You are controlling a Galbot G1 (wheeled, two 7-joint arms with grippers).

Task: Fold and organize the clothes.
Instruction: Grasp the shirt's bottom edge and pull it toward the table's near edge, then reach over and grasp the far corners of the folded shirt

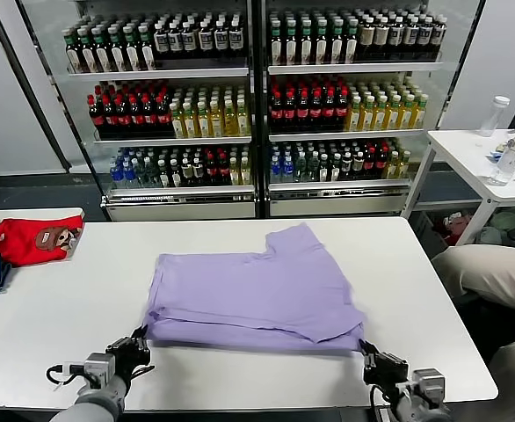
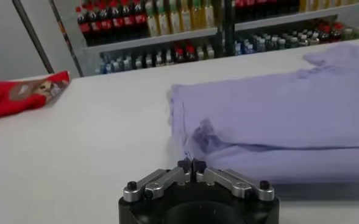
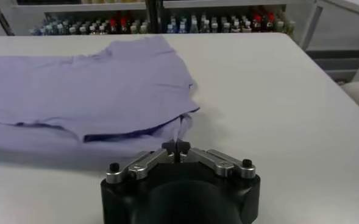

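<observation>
Head view: both grippers sit at the near hem of the lavender T-shirt (image 1: 256, 290), which lies partly folded in the middle of the white table (image 1: 55, 308). The left gripper (image 1: 140, 345) is clenched on the shirt's near left corner, the right gripper (image 1: 369, 356) clenched on its near right corner. To fold cleanly, lift both corners together, keep the hem taut and level, and carry it toward the shirt's far edge. Beyond the shirt's far left lies a red garment (image 1: 38, 239).
</observation>
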